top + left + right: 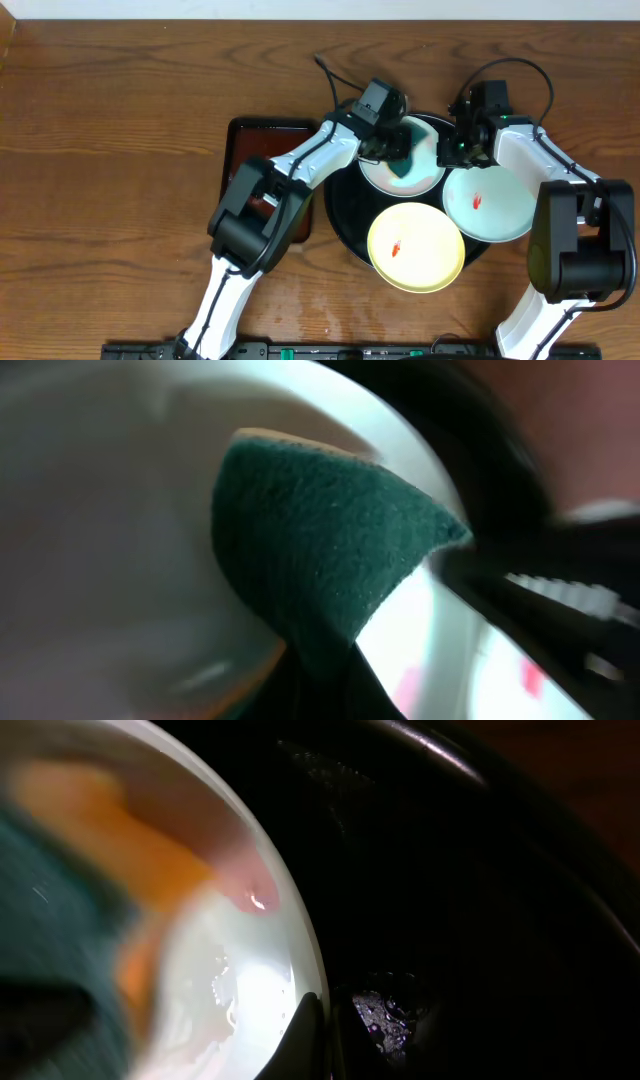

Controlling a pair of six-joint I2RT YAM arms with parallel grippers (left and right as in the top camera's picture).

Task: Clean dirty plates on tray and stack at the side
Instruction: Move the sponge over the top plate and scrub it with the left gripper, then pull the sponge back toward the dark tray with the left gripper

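The round black tray (345,215) holds three plates. My left gripper (396,150) is shut on a green sponge (408,166), which it presses onto the back mint-white plate (380,172). In the left wrist view the sponge (320,540) lies against that plate's white inside (100,510). My right gripper (451,152) is shut on the same plate's right rim. The right wrist view shows the fingertips (308,1020) pinching that rim (290,935) over the tray (450,870). A second mint-white plate (490,210) and a yellow plate (415,255) each carry a small red smear.
A smaller rectangular reddish-brown tray (250,140) sits left of the black tray, partly under my left arm. Dark wood-grain tabletop (110,180) stretches to the left. The two arms cross the tray from the front left and front right.
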